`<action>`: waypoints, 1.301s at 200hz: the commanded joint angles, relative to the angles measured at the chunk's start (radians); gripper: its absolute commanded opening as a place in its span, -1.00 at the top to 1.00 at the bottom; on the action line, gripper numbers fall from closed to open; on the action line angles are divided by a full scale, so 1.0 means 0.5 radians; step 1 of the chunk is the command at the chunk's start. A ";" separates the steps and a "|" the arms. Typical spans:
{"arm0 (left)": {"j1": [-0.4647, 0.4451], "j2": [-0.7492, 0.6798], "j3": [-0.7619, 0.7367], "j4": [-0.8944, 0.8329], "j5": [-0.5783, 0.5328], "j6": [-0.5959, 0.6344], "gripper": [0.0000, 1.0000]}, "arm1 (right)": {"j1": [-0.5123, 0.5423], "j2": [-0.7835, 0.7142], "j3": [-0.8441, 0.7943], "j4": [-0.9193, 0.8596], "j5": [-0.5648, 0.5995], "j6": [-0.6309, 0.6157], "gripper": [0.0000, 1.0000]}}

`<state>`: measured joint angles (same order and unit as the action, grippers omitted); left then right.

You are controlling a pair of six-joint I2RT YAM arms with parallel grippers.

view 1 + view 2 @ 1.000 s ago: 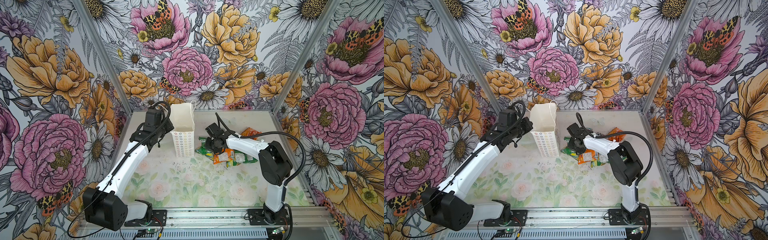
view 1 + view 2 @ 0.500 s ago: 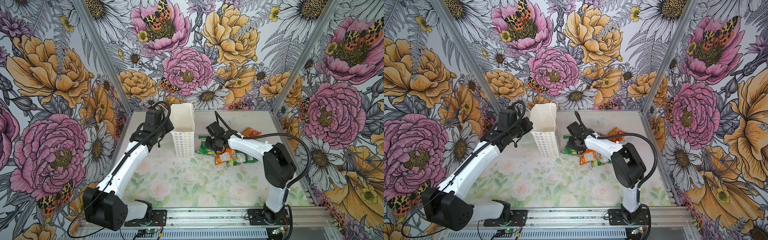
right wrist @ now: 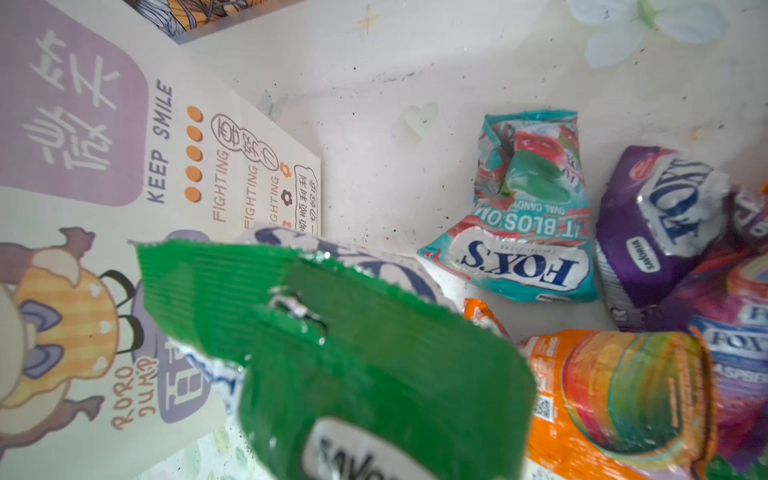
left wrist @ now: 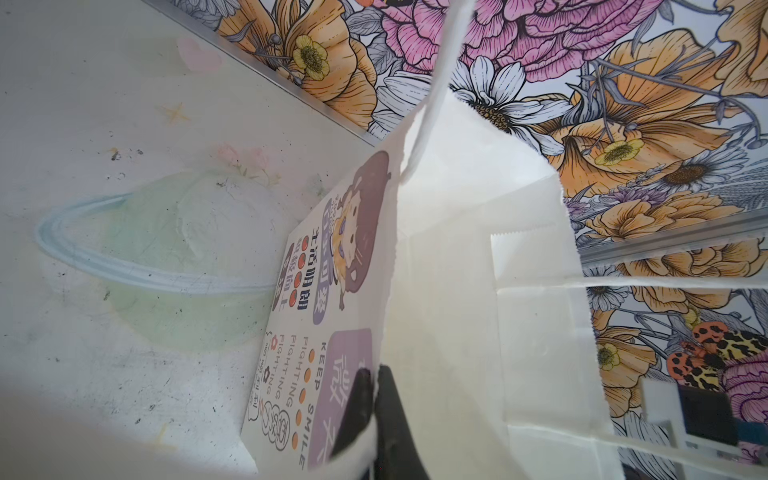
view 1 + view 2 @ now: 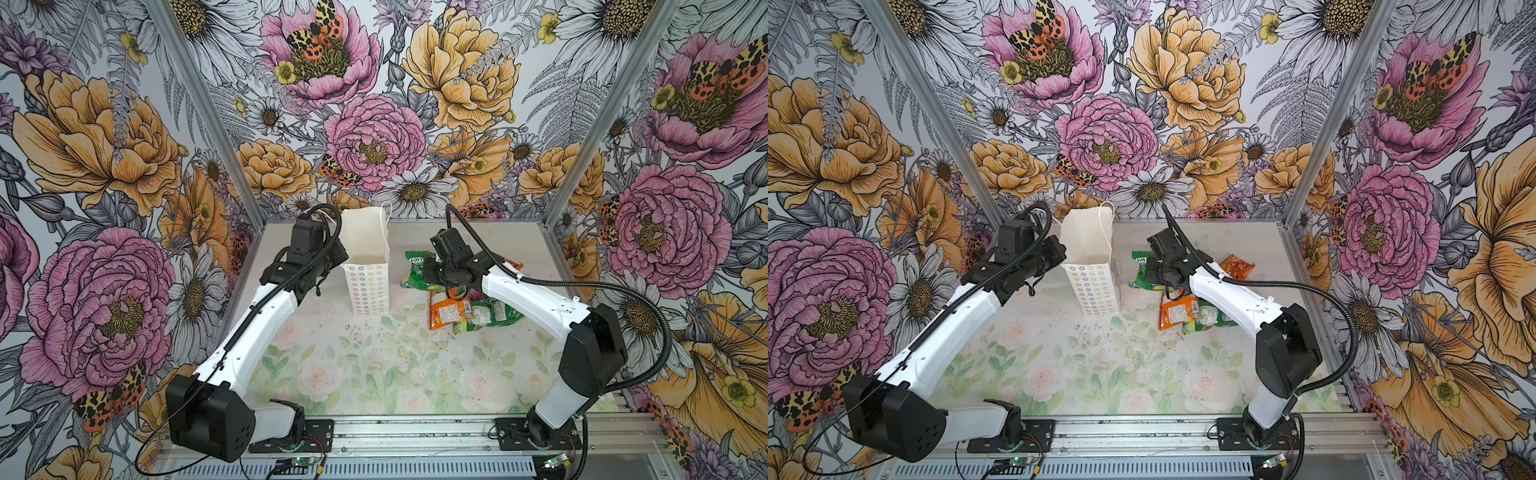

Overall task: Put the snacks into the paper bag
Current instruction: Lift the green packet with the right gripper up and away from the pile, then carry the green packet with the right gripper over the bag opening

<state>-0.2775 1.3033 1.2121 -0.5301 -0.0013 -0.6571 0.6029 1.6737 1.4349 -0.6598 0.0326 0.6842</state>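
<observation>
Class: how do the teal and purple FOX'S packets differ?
The teal packet lies flat on the table; the purple packet rests against neighbouring packets. The teal packet carries a red-and-green picture; the purple packet shows mainly its logo. Both are crinkled and marked FOX'S.

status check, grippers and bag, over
Left gripper shut on bag rim. Right gripper shut on green packet, beside bag. Other snacks on table. Nothing over bag mouth.

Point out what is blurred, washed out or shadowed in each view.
Right wrist view: the green packet near the lens is soft, the teal packet sharp. Left wrist view: the inside of the paper bag is bright, nearly washed out; the left gripper is dark and soft. Both top views: even light, sharp, faint shadows on the table.
</observation>
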 commanded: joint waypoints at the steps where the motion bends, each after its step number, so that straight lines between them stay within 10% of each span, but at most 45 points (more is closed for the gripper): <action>1: -0.013 -0.055 -0.030 0.085 0.069 -0.032 1.00 | -0.008 -0.151 0.155 -0.009 0.093 -0.167 1.00; 160: -0.036 -0.020 -0.041 0.194 0.205 -0.012 1.00 | -0.012 -0.237 1.155 -0.030 0.230 -0.565 1.00; 260: -0.107 0.013 -0.009 0.208 0.178 -0.005 1.00 | 0.060 -0.148 1.299 0.575 -0.237 -0.419 1.00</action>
<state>-0.3153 1.3037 1.1965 -0.4656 0.0795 -0.6563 0.6193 1.5799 2.0758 -0.5446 -0.0063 0.4419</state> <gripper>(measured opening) 0.047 0.162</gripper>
